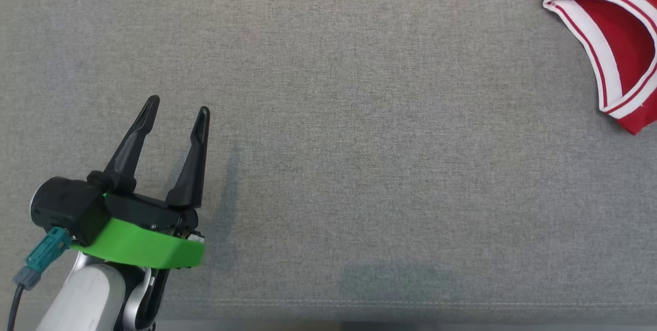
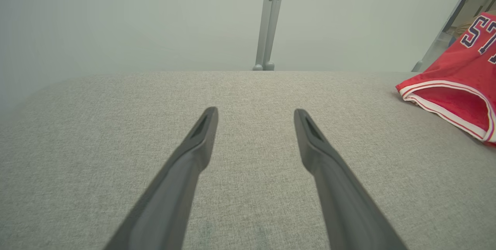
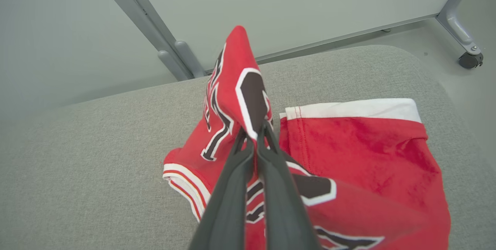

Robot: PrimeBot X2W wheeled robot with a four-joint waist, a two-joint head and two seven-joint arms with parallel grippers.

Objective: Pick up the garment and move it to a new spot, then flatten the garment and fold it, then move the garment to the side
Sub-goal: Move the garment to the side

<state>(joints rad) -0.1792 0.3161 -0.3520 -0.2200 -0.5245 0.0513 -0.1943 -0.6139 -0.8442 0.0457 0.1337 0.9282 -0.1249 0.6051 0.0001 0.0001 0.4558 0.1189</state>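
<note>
My right gripper (image 3: 255, 135) is pinched tight on a raised fold of the red garment (image 3: 368, 145). The rest of it lies on the grey padded surface (image 1: 359, 167) (upper right in my head view). My left gripper (image 1: 178, 105) hovers with its fingers spread, well apart from it.

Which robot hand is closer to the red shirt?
The right. The right gripper is shut on a raised fold of the red shirt. The left gripper hangs open over the grey cushion, well apart from the shirt.
</note>
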